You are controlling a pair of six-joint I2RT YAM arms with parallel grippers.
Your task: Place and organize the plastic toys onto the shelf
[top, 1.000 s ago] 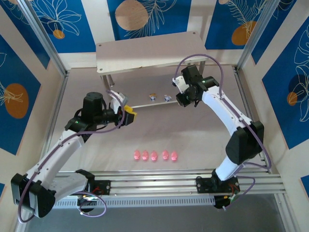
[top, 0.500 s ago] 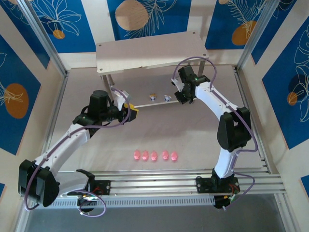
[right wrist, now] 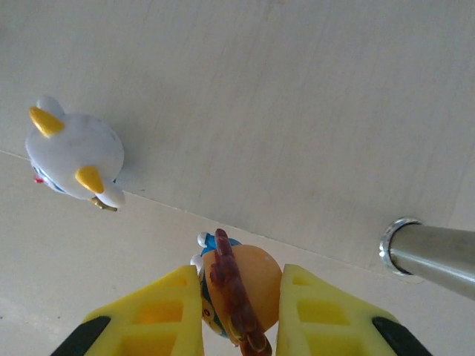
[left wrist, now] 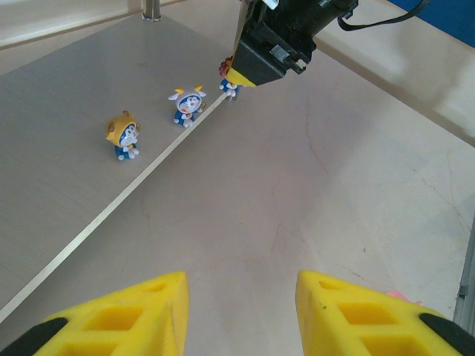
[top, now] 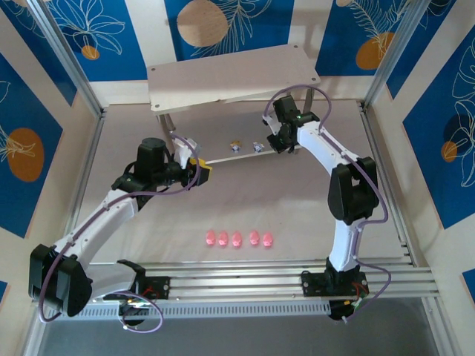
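The shelf stands at the back, and its lower board carries an orange-topped figurine and a white-and-blue horned figurine. My right gripper is shut on a third plastic toy, a figurine with an orange-brown top, low at the board's front edge and right of the horned figurine. Several pink pig toys sit in a row on the table near the front. My left gripper hovers open and empty over the table, left of the board's front edge.
A metal shelf leg stands just right of my right gripper. The shelf's top board overhangs the lower one. Aluminium frame rails run along the near edge, and patterned walls close in the sides.
My right arm has reached further back and down to the lower board's edge with the figurine in its grip. My left arm shifted slightly, then stayed still.
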